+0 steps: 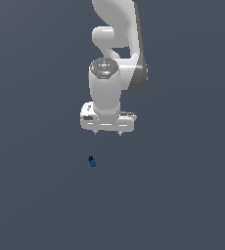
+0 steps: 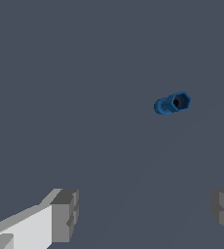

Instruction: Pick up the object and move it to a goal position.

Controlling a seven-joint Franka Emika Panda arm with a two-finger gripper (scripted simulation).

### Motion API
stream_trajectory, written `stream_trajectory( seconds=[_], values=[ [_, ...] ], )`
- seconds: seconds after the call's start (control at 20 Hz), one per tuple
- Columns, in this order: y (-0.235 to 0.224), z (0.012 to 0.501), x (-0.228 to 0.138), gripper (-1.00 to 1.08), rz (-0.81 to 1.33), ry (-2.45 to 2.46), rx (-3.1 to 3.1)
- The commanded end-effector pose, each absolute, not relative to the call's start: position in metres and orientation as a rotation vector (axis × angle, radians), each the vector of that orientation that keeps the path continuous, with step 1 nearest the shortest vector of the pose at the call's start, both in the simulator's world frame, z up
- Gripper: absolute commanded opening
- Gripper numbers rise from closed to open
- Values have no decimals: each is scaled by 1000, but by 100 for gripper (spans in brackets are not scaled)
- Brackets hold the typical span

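Exterior view gives the whole setup: smooth white glossy robot arm with rounded joints coming down from the top, ending in the white boxy tool, whose two short finger tips barely poke out beneath the body. The small dark-blue lumpy object with a lighter blue end lies on the flat, plain slate-grey table, below the tool and slightly toward the exterior view's left, clearly apart from it. From here the object is just a tiny blob, shape unreadable.

Wrist view fills in what that one misses. The object reads as a short stubby cylinder lying on its side: one end is a darker faceted collar, roughly hexagonal, with a dark hole in its centre; the other end is a rounder, lighter blue barrel. Matte, untextured surface. The tool shows as two grey blocky finger pads, one on each side of the frame, the one mounted on a white finger body, the other cut off by the frame edge.

The tool is released, jaws spread wide, nothing between them, touching nothing. The object sits well away from the gap between the fingers, not lined up with it. The table has no markings or texture in either view.
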State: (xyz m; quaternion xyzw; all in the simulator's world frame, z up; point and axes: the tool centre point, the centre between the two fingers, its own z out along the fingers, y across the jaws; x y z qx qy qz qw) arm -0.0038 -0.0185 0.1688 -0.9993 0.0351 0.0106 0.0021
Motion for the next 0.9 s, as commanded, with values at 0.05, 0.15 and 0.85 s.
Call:
stream_trajectory(
  seconds=[0.05,0.15,0.85],
  values=[
    [-18,169,-4,100,33,108,-3136],
    [-14,171,-3,100,31,86,-3136],
    [0,176,4,100,19,-3,-3139]
  ],
)
